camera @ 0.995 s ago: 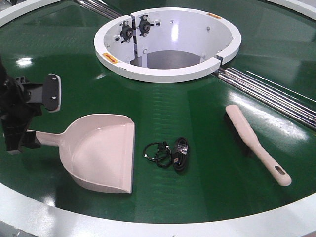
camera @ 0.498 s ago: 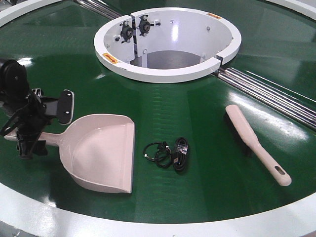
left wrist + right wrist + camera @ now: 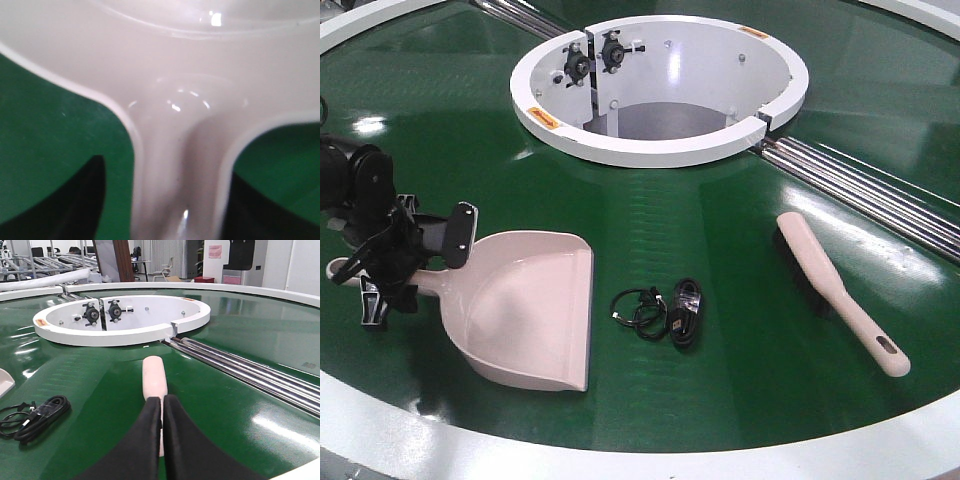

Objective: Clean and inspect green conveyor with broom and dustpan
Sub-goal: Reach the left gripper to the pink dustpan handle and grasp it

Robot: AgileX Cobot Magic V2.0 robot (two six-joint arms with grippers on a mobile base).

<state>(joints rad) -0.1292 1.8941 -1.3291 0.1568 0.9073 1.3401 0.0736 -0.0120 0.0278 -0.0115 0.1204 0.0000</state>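
1. The left gripper (image 3: 412, 270) is low over the green conveyor (image 3: 720, 250) with its jaws apart, one on each side of the handle of the dustpan (image 3: 530, 305). The scoop lies flat on the belt just ahead of the hand.
2. In the left wrist view the handle neck (image 3: 175, 150) runs up the middle between the two dark fingers, with green belt showing on either side. I judge that nothing is pinched yet.
3. The handle should stay centred between the fingers before they close. It looks slightly nearer the hand's right finger, so a small sideways correction would stop the scoop from swivelling.
4. The grip is better taken on the straight shaft behind the flare, where the sides are parallel. On the widening neck, glossy plastic could squirt forward out of the pads.
5. The fingers should close slowly and the lift should wait until the grip is firm. The pan is light, so a nudge could send it skating towards the black cable (image 3: 665, 312) lying beyond its mouth.
6. The right gripper (image 3: 162, 440) has its fingers drawn together and, by the right wrist view, is holding nothing. The broom (image 3: 153, 377) lies on the belt directly ahead of it, untouched.
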